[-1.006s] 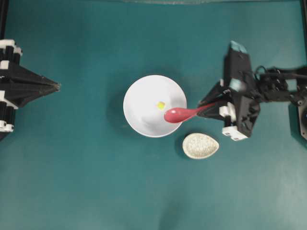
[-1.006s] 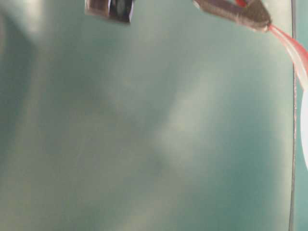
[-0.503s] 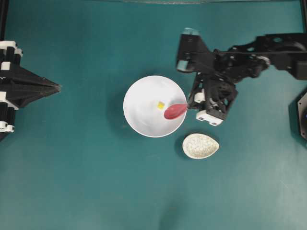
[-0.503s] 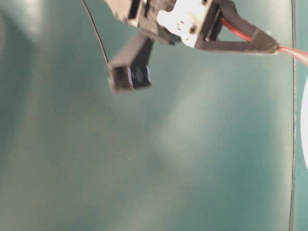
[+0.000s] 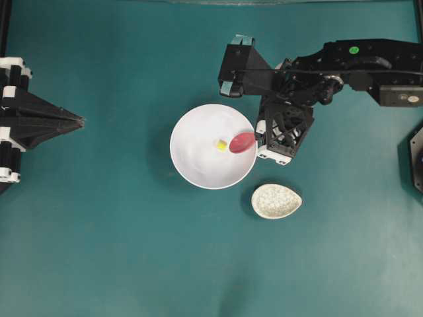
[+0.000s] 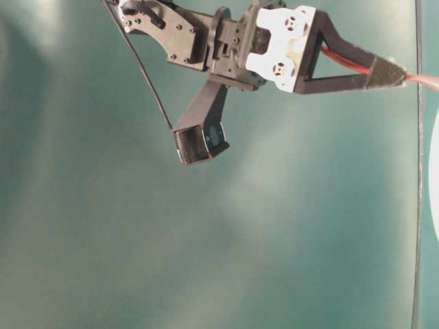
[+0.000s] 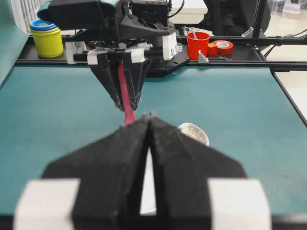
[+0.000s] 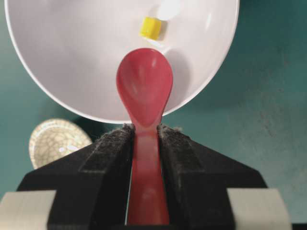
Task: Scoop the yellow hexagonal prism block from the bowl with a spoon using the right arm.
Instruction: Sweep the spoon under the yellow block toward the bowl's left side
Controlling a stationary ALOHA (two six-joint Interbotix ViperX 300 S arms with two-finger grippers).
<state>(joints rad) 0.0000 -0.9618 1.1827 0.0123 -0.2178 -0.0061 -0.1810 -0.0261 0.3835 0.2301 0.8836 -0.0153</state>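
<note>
Across the teal bench (image 5: 99, 251) the right arm (image 5: 357, 59) has swung in, jaws clamped on the spoon (image 8: 144, 91), its scoop now seemingly just short of the yellow block (image 8: 150, 28) in the bowl (image 5: 192, 158); left jaws closed.

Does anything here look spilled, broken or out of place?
Nothing stands out. The white bowl sits upright with the yellow block inside, the right pincer holds the red spoon straight over it, and the speckled dish sits beside the bowl.
</note>
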